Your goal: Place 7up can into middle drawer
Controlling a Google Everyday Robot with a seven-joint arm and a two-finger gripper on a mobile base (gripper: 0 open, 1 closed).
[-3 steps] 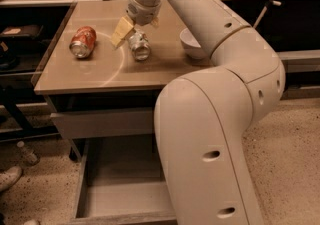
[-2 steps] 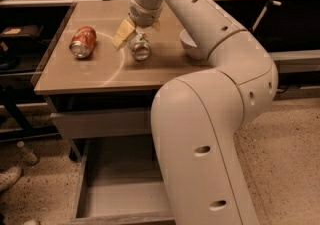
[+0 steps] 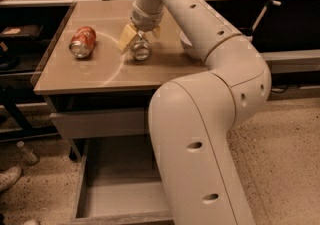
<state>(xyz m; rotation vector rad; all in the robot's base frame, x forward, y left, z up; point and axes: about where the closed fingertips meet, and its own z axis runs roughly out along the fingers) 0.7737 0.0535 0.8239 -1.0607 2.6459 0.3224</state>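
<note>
Hand (image 3: 141, 38) sits over 7up can (image 3: 140, 50), fingers (image 3: 126, 38) spread apart, straddling its far end.

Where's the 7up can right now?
In the camera view, the 7up can lies on its side on the tabletop, picture-right of the orange-red can, with the tool directly over it.

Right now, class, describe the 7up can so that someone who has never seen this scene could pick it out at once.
Start at the tan table above the open drawer. Near its middle, right under the robot's gripper, the 7up can lies on its side. It is silvery and pale, unlike the orange-red can lying further left in the view.
</note>
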